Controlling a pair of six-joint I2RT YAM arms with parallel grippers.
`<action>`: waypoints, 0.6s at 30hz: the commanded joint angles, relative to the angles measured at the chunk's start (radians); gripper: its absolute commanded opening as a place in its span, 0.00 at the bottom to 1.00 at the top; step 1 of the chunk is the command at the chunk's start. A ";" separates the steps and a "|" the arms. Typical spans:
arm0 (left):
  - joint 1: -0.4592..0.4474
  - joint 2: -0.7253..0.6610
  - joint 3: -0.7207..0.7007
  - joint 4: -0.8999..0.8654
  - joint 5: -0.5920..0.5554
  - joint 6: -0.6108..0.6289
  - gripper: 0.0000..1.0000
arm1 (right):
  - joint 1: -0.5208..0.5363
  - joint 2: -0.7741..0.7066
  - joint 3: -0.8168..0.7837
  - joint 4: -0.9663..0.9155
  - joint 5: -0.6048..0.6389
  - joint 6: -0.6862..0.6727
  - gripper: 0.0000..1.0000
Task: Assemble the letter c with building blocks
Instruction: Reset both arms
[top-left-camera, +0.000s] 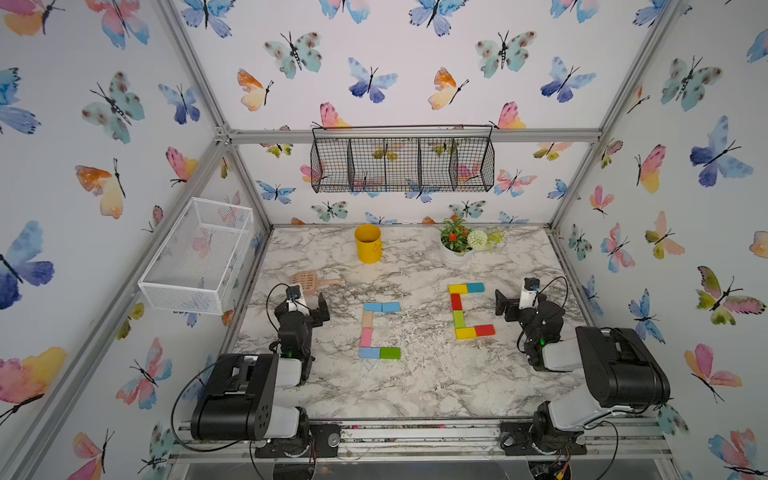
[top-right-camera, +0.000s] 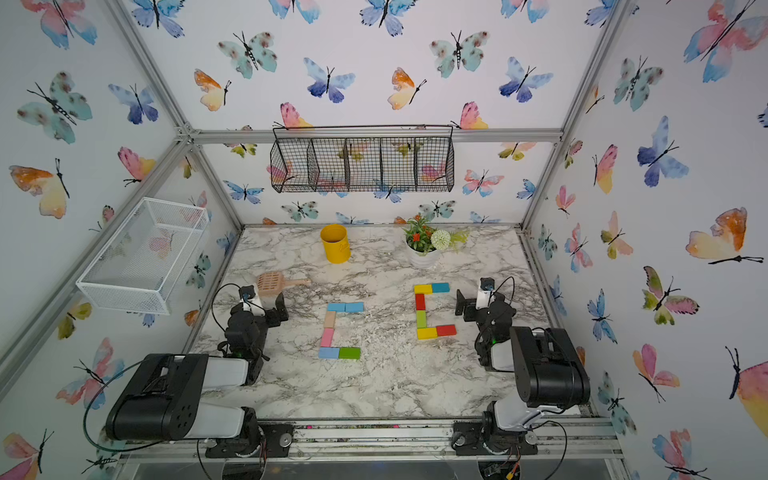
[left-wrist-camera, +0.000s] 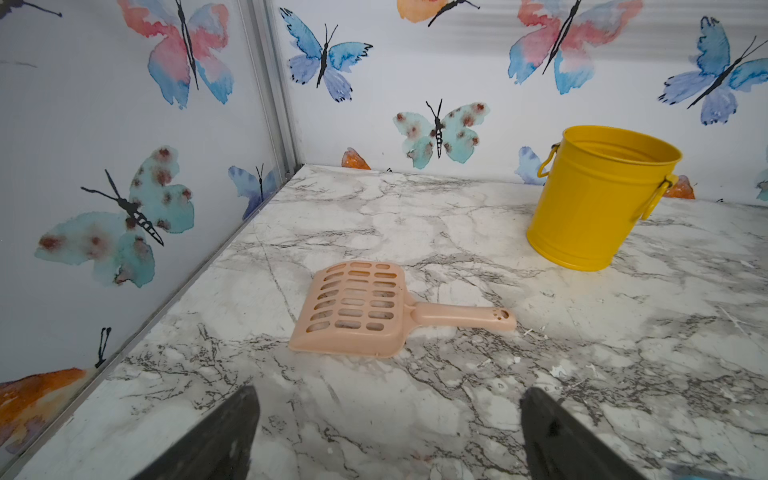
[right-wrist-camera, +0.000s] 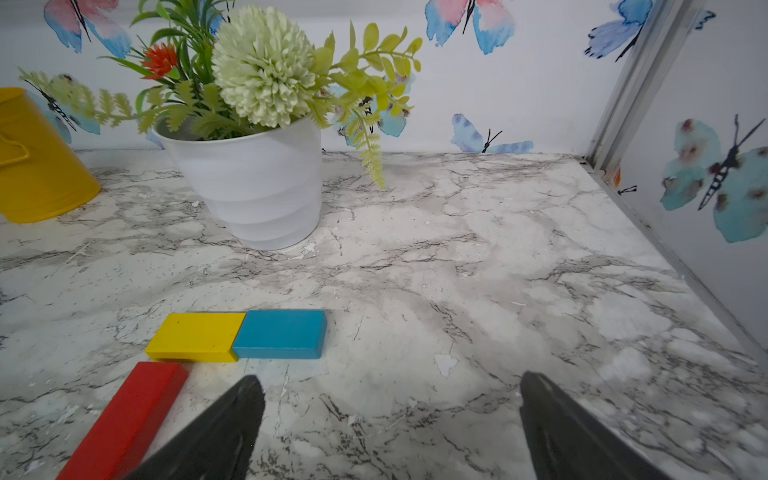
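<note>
The building blocks lie flat on the marble table (top-left-camera: 415, 382) as two c shapes, seen in both top views. The left c (top-left-camera: 367, 328) runs from two blue blocks through tan and pink to blue and green (top-right-camera: 349, 353). The right c (top-left-camera: 457, 311) has yellow and teal on top, red and green down its side, and yellow and red below. My left gripper (top-left-camera: 307, 302) (left-wrist-camera: 386, 415) stands open and empty left of the left c. To the right of the right c, my right gripper (top-left-camera: 517, 301) (right-wrist-camera: 390, 407) is open and empty, near the yellow (right-wrist-camera: 195, 334), teal (right-wrist-camera: 280, 332) and red (right-wrist-camera: 129, 415) blocks.
A tan slotted scoop (left-wrist-camera: 353, 307) lies just beyond the left gripper. A yellow bucket (top-left-camera: 368, 243) and a white flower pot (top-left-camera: 455, 255) stand at the back. A white wire basket (top-left-camera: 195, 257) hangs on the left wall, a black one (top-left-camera: 401, 164) on the back wall.
</note>
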 joint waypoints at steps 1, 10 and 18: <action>0.000 -0.004 0.012 -0.008 -0.017 -0.004 0.98 | 0.000 0.001 0.006 0.005 -0.009 -0.008 1.00; 0.001 -0.004 0.012 -0.008 -0.017 -0.004 0.98 | 0.000 0.001 0.005 0.009 -0.009 -0.008 1.00; 0.000 -0.004 0.011 -0.008 -0.016 -0.003 0.98 | 0.000 -0.018 -0.110 0.199 0.138 0.055 1.00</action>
